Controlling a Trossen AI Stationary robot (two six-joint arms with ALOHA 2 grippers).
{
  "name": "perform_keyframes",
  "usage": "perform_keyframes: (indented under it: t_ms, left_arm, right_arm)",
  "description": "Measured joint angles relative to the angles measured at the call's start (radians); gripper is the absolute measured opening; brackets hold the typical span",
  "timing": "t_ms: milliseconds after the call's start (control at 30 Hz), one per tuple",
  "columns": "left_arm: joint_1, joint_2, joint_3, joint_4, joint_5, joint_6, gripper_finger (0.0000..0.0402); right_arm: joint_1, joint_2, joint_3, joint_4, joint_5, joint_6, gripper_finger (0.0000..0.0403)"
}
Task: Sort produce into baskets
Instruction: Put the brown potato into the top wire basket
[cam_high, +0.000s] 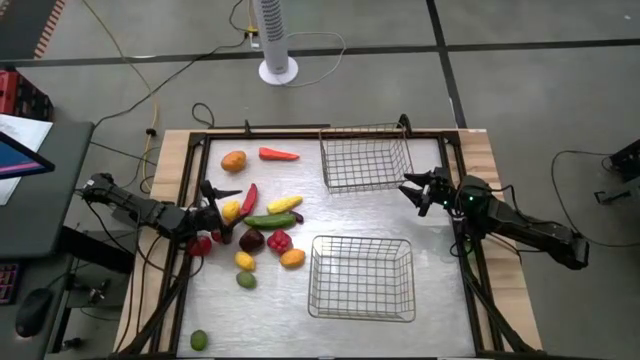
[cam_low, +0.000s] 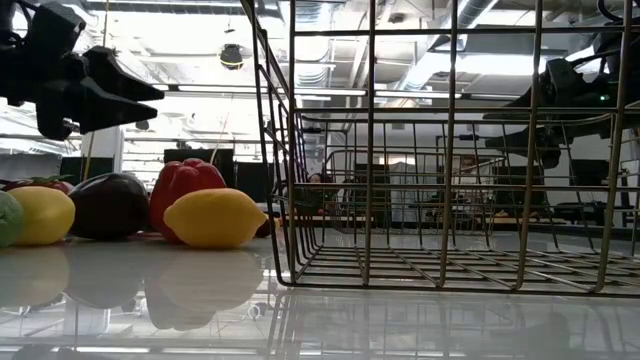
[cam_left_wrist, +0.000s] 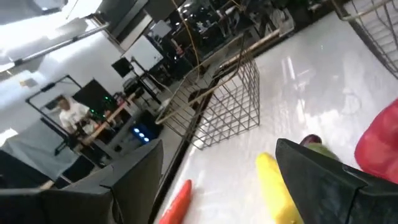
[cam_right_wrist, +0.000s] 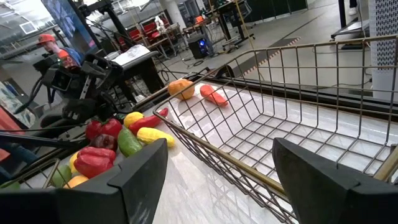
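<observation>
Toy produce lies in a cluster on the table's left half: a yellow long piece (cam_high: 284, 204), a green cucumber (cam_high: 268, 220), a red chili (cam_high: 248, 198), a maroon piece (cam_high: 251, 240), a red pepper (cam_high: 279, 240) and yellow and orange round ones. An orange piece (cam_high: 233, 161) and a carrot (cam_high: 278, 154) lie farther back. Two wire baskets stand on the table, one far (cam_high: 365, 158), one near (cam_high: 362, 278). My left gripper (cam_high: 222, 213) is open above the cluster's left side, raised off the table (cam_low: 90, 85). My right gripper (cam_high: 420, 190) is open and empty beside the far basket's near right corner.
A green lime (cam_high: 199, 340) lies alone near the table's front left corner and a green piece (cam_high: 246, 280) lies in front of the cluster. A dark frame (cam_high: 190, 170) runs around the table. A white fan stand (cam_high: 278, 70) stands on the floor beyond the far edge.
</observation>
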Motion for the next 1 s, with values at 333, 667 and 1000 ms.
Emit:
perform_keyframes:
  t_ms: [333,667,1000]
  left_arm:
    - [0.002,-0.002,-0.002,0.264,0.432,-0.205,0.03]
    - [0.001,-0.002,0.0,0.486,0.612,-0.208,0.03]
    - [0.001,-0.001,0.0,0.318,0.536,-0.701,0.03]
  right_arm:
    - [0.0,0.0,0.0,0.019,0.002,-0.006,0.0315]
    - [0.0,0.0,0.0,0.087,0.055,0.003,0.0315]
    - [0.004,0.0,0.0,0.081,0.053,-0.034,0.0315]
